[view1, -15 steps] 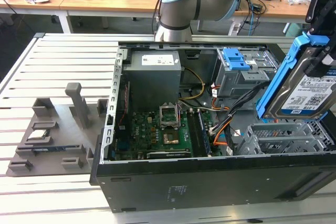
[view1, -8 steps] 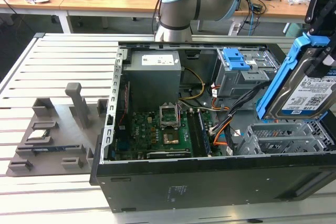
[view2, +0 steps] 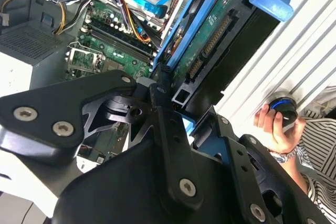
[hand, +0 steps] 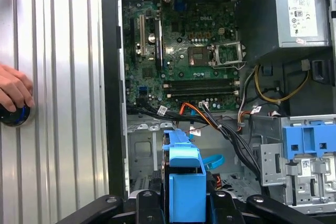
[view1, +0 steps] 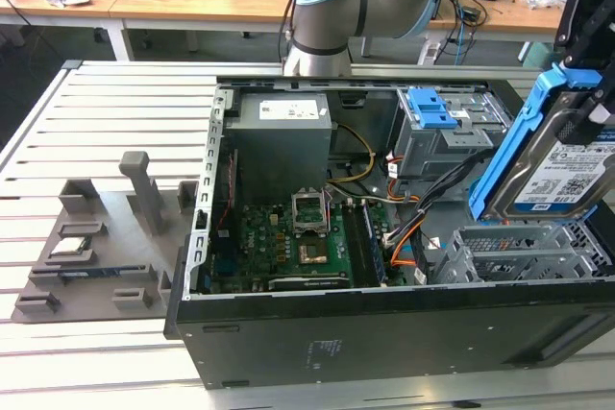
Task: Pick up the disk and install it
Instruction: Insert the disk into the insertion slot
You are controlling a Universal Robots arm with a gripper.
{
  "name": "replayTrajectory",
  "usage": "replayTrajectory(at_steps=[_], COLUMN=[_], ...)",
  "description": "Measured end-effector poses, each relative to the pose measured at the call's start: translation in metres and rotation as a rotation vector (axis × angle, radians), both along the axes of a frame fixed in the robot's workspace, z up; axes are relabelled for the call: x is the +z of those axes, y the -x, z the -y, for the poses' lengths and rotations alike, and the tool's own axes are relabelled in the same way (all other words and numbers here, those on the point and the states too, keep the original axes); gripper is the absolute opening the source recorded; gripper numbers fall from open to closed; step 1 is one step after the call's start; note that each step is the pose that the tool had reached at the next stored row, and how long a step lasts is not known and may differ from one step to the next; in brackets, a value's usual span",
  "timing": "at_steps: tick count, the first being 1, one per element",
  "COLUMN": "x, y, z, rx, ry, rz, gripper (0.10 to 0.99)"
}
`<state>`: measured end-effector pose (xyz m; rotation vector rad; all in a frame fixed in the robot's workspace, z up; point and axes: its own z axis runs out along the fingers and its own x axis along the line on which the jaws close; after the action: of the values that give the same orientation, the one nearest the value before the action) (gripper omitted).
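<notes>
The disk (view1: 565, 178) is a silver hard drive with a white-and-blue label in a blue plastic bracket. It hangs tilted on edge at the exterior view's right, above the grey drive cage (view1: 509, 252) of the open computer case (view1: 384, 338). My gripper (view1: 582, 112) comes down from above and is shut on the disk's upper part. In the second wrist view the black fingers (view2: 163, 124) clamp the disk (view2: 210, 40), whose underside and connector edge show. In the first wrist view the blue bracket of the disk (hand: 185, 174) sits between the fingers (hand: 118, 205), over the case's drive bay area.
A blue latch on a grey bay (view1: 434, 110) stands in the case beside the power supply (view1: 283, 132). Cables (view1: 423, 218) run over the motherboard (view1: 298, 237). A grey fixture (view1: 96, 256) holding a processor chip (view1: 72, 245) lies at the exterior view's left. A person's hand (hand: 13, 90) rests on a round black device.
</notes>
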<state>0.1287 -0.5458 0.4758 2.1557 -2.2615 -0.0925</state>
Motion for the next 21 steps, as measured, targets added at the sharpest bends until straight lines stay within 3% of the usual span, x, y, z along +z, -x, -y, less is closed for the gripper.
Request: replayTrajectory(at_steps=[4, 15, 21], x=[-0.0021, -0.0186, -0.0240], y=[0.0000, 0.0000, -0.0016], z=[0.0000, 0.0000, 0.0007], rx=[0.000, 0.000, 0.001], ry=[0.000, 0.000, 0.010], rz=[0.0000, 0.0000, -0.0003], gripper=[0.369, 0.369, 0.369])
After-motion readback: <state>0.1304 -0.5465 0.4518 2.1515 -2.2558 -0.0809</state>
